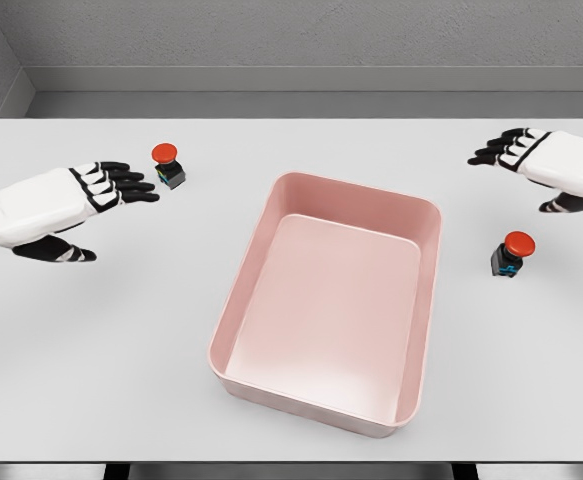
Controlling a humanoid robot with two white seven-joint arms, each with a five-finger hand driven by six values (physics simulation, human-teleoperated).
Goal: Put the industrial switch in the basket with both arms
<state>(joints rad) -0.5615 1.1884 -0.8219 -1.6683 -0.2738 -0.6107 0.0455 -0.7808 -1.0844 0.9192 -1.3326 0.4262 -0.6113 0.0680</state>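
Note:
Two industrial switches with red mushroom buttons on dark bodies stand on the white table. One switch (168, 166) is at the upper left, the other switch (512, 254) at the right. A pink rectangular basket (426, 300) lies between them, with nothing inside. My left hand (111, 200) hovers open just left of the left switch, its fingertips a short gap from it. At the upper right my right hand (526, 170) is open, above and slightly right of the right switch, not touching it.
The white table (91, 350) ends at a front edge along the bottom of the view. A grey wall runs behind its far edge.

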